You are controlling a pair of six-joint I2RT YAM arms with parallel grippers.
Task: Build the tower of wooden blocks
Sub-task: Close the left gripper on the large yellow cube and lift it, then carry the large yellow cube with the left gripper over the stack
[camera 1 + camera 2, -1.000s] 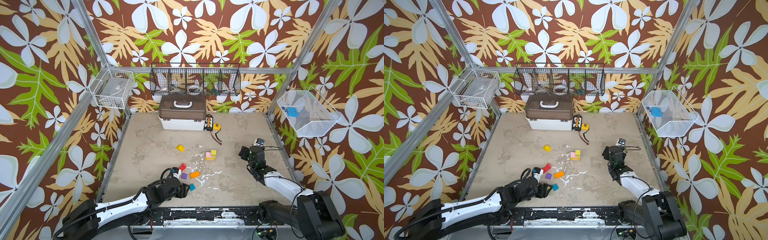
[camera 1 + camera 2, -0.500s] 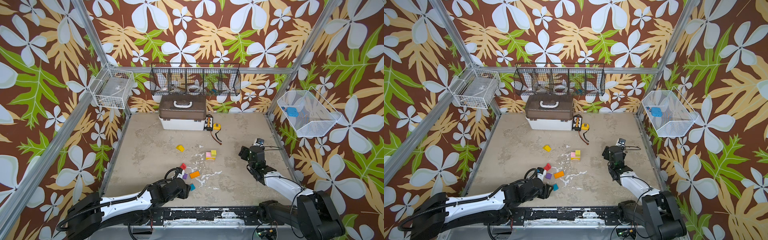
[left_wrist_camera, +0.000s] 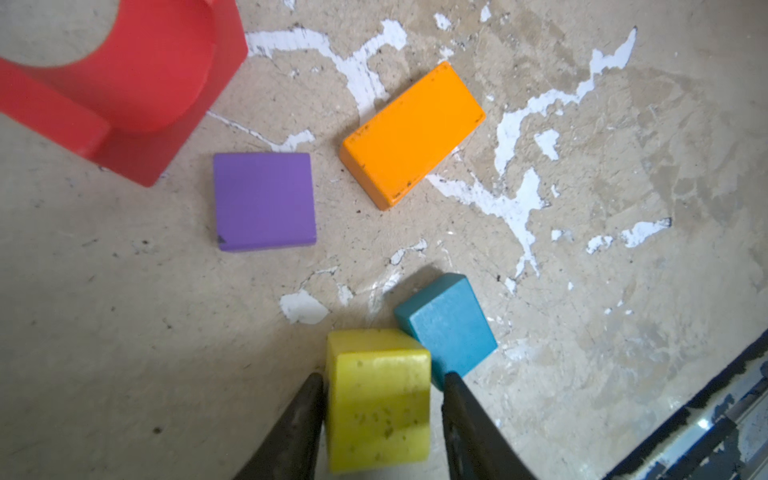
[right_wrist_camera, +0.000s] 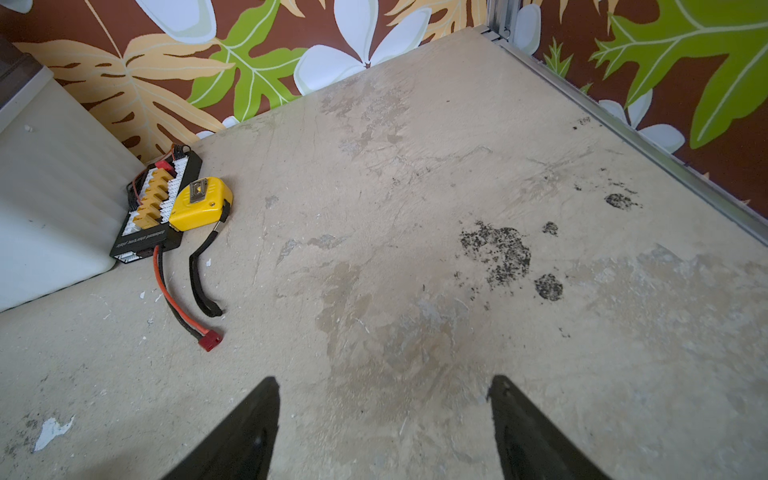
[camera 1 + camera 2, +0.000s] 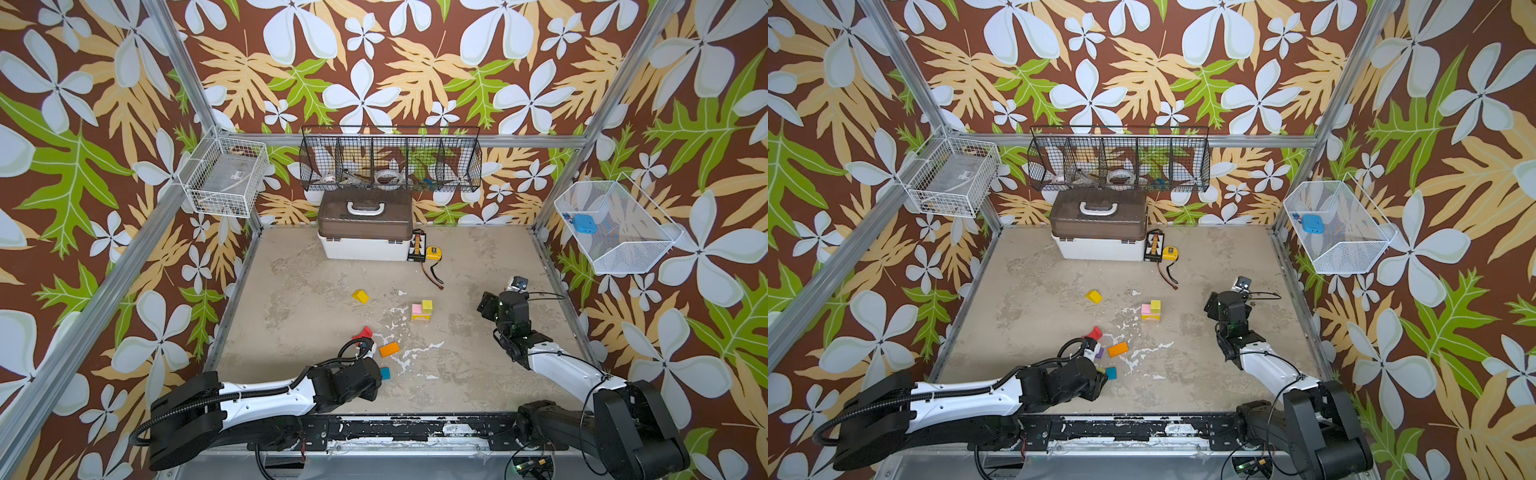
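Note:
My left gripper [image 3: 382, 376] is low by the front edge, its jaws close around a yellow block [image 3: 378, 395]. One finger touches the block and a thin gap shows at the other, so the gripper is still open. A teal block [image 3: 446, 324] touches that yellow block. Beyond lie an orange block [image 3: 411, 133], a purple block [image 3: 264, 201] and the red arch [image 3: 124, 83]. In both top views the tower [image 5: 422, 311] [image 5: 1150, 310] is a pink and a yellow block on a yellow base. A yellow wedge [image 5: 360, 296] lies apart. My right gripper [image 4: 382, 386] [image 5: 486, 305] hangs open, with nothing in it, over bare floor.
The brown-lidded white box [image 5: 365, 232] stands at the back with a connector board [image 4: 153, 208], a yellow tape measure [image 4: 199, 203] and loose cables beside it. Wire baskets [image 5: 390, 166] hang on the walls. The black front rail [image 3: 706, 415] runs close to the left gripper.
The left gripper has barely moved and its jaws have narrowed around the yellow block. The right arm has not moved.

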